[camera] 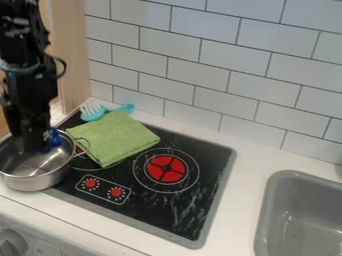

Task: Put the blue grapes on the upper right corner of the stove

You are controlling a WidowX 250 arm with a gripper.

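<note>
Just beside the gripper (pixel 32 144), on its sink side, the blue grapes (pixel 53 139) show within the rim of the pot (pixel 32 183); their long axis is unclear. They look like a small, deep blue lump. Whether the gripper holds them, I cannot tell.

Kitchen, one, apparently a play set: white tiled wall (pixel 194 55), black stove (pixel 210 157) with flat red burner (pixel 165 168), grey sink (pixel 264 212) let into a white desk (pixel 250 157). Further kitchen items: steel pot (pixel 33 180), green cloth (pixel 117 137), turquoise brush (pixel 93 113), grey knob (pixel 11 243) on front panel (pixel 50 242).
</note>
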